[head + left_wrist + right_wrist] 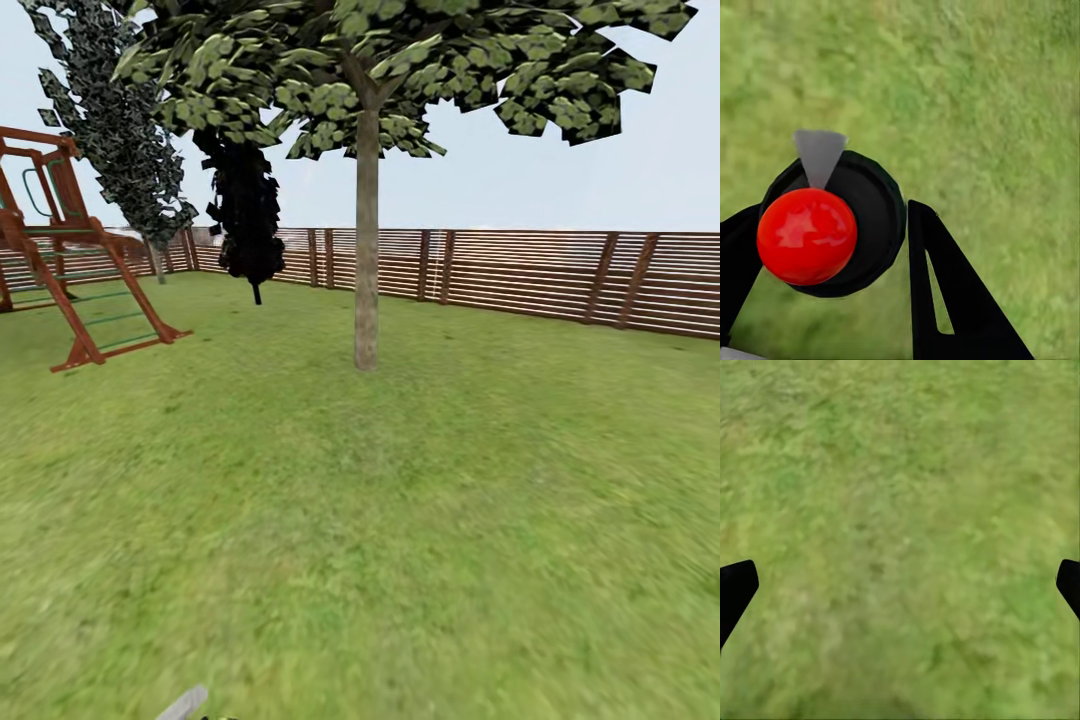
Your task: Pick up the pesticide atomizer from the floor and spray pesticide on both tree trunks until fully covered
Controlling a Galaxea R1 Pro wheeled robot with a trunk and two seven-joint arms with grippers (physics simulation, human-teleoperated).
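left pincer [832,255] grips the pesticide atomizer [832,225] over grass; right pincer [900,585] gapes; head view shows tree trunk [367,240].

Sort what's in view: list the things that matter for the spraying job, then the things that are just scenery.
For the job:
- sprayer, between the left tool's fingers
- tree trunk
- lawn

Scenery:
- wooden fence
- red play frame
- dark tree
- right tool, open over grass
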